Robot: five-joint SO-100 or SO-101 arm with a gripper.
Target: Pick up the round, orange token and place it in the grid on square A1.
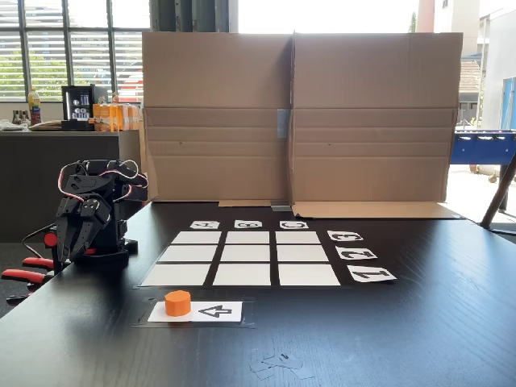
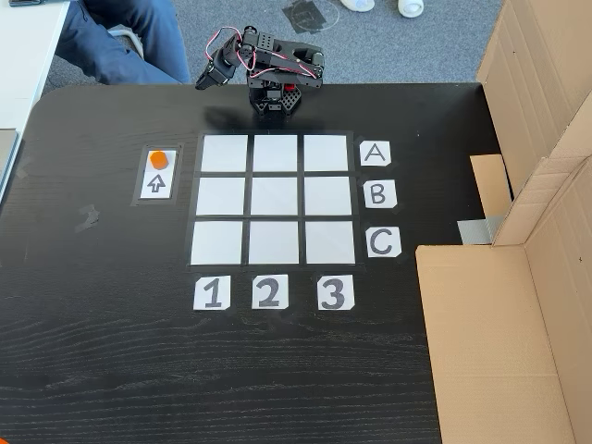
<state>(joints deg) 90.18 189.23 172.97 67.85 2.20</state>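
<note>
The token (image 1: 178, 302) (image 2: 159, 158) sits on the blank end of the arrow card (image 1: 211, 312) (image 2: 156, 183), near the table's (image 1: 419, 330) (image 2: 102, 351) edge that lies left in the view from above, just beside the grid (image 1: 247, 258) (image 2: 273, 198). Square A1 (image 1: 310, 275) (image 2: 224, 154) is bare, the corner cell nearest the token. The arm is folded at the far edge, its claw (image 1: 71, 244) (image 2: 205, 80) hanging well apart from the token, fingers slightly parted, gripping nothing. Cardboard walls (image 1: 298, 113) (image 2: 546, 120) stand past the lettered cards. Red clamps (image 1: 28, 270) sit beside the arm's base.
</note>
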